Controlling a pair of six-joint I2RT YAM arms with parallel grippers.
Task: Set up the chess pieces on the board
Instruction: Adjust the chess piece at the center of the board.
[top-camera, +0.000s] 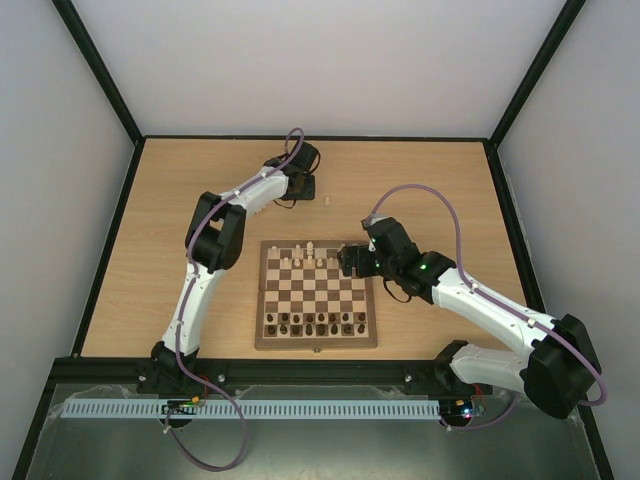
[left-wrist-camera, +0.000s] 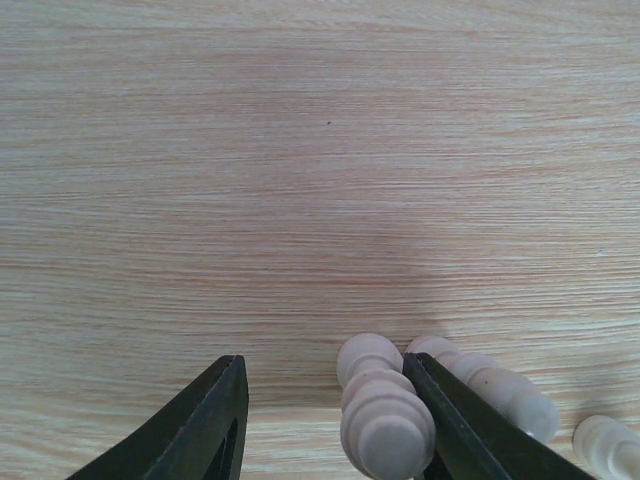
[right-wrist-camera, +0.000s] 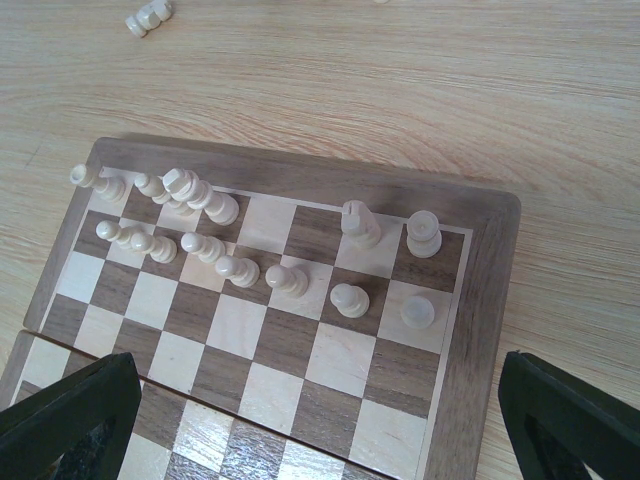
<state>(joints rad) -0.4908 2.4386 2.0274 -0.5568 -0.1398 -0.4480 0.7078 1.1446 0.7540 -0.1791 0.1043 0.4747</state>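
Both jaw pairs are gaping; we are straddling a toppled cream piece off-centre with the left gripper, so closing is risking flicking it away.

The table is carrying the board at its near edge, and a few pale pieces are lying loose on the wood beyond it.

One overhead, two wrist cams.
Top cam sits high at the near side, looking down on the whole tabletop; left wrist hugs that wood up close, right wrist overlooks the far rows of the board, which overhead shares.
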